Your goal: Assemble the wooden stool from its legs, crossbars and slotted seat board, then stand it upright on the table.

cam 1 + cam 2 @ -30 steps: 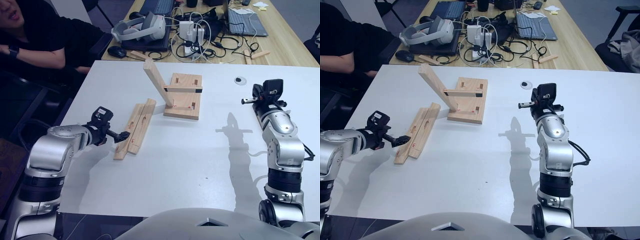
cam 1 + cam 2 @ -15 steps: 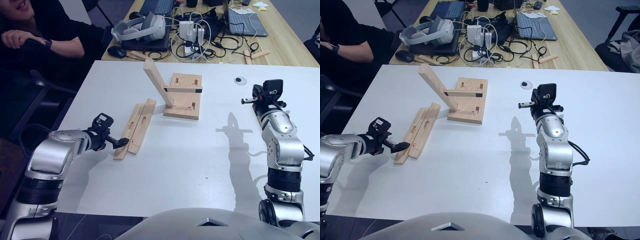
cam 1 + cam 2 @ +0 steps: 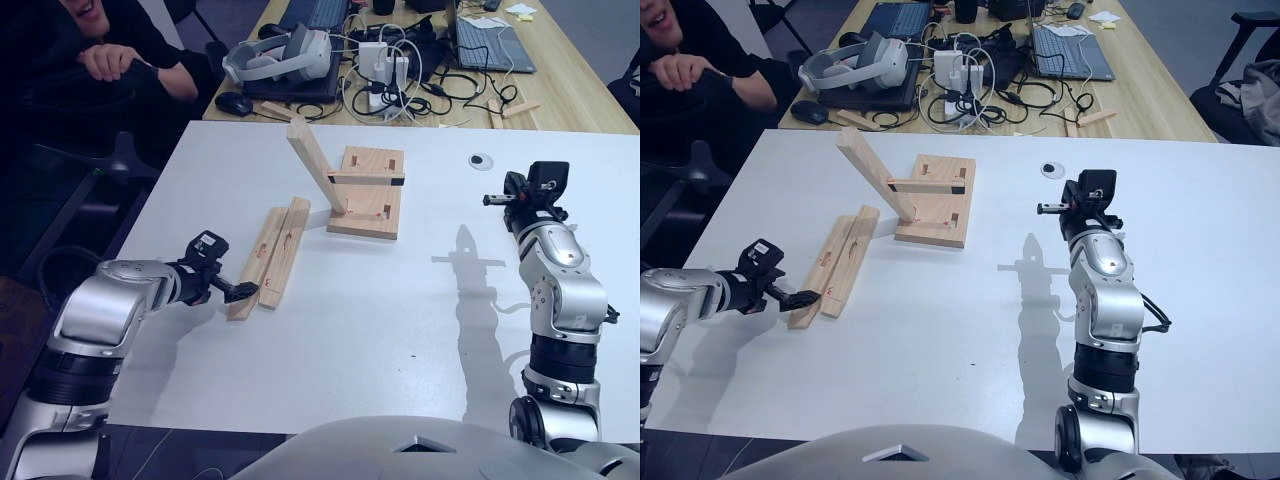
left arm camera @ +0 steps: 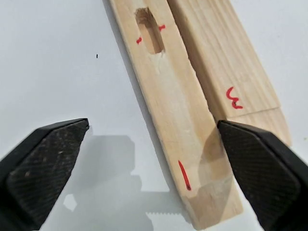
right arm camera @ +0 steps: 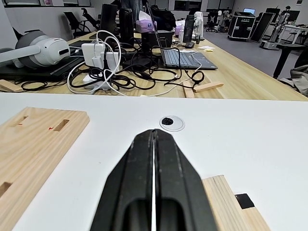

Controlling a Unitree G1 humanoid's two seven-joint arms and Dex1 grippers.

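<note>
The slotted seat board (image 3: 372,200) lies flat at the table's middle back. One leg (image 3: 313,160) stands tilted in it, and a crossbar (image 3: 366,179) runs from that leg over the board. Two loose legs (image 3: 272,252) lie side by side to the board's left. My left gripper (image 3: 243,290) is open at their near end; its fingers (image 4: 44,161) straddle the tip of the slotted leg (image 4: 168,96) without touching it. My right gripper (image 3: 497,199) hangs shut and empty at the right, above a wooden piece (image 5: 238,209).
A round grommet (image 3: 481,161) sits in the white table (image 3: 380,320) behind the right arm. The wooden desk (image 3: 560,90) beyond holds a headset (image 3: 280,52), cables, laptops and wood scraps. The table's left edge is close to my left arm.
My left gripper has slid back along the loose legs toward their near end and now straddles the tip. The right arm has barely shifted.
</note>
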